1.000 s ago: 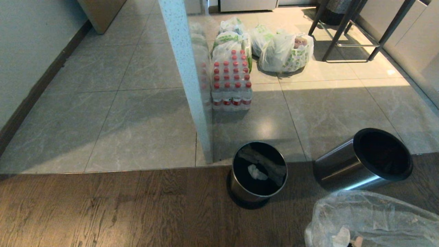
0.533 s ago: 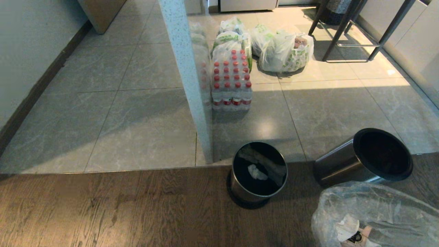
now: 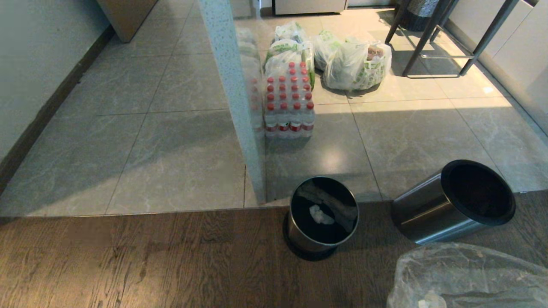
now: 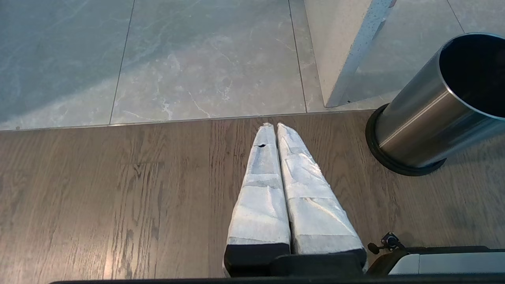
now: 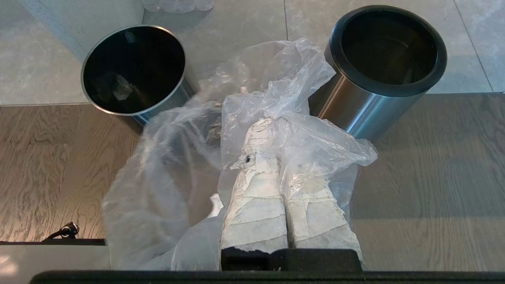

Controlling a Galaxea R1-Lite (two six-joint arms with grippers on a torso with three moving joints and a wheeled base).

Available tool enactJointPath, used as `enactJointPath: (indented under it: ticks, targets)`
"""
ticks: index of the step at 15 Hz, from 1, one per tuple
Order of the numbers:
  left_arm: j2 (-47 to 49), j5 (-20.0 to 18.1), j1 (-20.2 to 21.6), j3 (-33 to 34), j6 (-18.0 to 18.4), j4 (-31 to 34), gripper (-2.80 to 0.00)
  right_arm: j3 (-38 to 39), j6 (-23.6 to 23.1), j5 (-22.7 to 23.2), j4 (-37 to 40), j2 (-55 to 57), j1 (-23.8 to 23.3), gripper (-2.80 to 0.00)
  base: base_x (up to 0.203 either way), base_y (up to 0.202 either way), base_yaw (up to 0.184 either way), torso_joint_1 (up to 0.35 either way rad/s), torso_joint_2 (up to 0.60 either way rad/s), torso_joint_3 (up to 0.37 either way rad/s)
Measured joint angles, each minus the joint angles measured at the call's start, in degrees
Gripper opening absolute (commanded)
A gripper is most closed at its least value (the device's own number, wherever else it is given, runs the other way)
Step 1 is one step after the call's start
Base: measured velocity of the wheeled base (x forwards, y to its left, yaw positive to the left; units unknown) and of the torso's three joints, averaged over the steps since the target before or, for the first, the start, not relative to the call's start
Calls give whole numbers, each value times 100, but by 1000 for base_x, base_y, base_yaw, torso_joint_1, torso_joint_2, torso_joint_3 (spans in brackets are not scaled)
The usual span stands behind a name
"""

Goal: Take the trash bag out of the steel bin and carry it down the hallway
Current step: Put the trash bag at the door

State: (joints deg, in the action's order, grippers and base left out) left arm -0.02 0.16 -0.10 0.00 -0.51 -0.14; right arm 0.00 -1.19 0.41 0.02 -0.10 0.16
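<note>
Bag out: my right end effector [image 5: 272, 130] pinches trash bag [image 5: 165, 169], 5 o'clock of steel bin [image 3: 322, 216] | left end effector [image 4: 276, 126] pressed together, empty | hallway carry left.

Two steel cylinders: one narrow bin [image 3: 322, 218] and one broad-rimmed bin [image 3: 454, 201]. One clear bag [image 3: 466, 278]. One pack of bottles [image 3: 289, 102]. Several white grocery bags [image 3: 355, 64], count unclear. Two claws: left claw [image 4: 276, 130], right claw [image 5: 272, 130].

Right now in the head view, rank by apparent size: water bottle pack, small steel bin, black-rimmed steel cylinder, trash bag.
1. trash bag, cut off by the frame and nearest the camera, so unsure
2. black-rimmed steel cylinder
3-4. water bottle pack and small steel bin: look alike, unranked
</note>
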Motion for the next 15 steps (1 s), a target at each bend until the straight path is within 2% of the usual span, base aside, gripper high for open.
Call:
enactJointPath:
  ticks: [7, 15]
  targets:
    - [0, 5, 0, 0, -6, -1, -280, 0, -1, 0, -2, 0, 0, -280, 0, 0, 0, 0, 0, 5]
    - [0, 7, 0, 0, -15, -1, -280, 0, 1, 2, -2, 0, 0, -280, 0, 0, 0, 2, 3, 180]
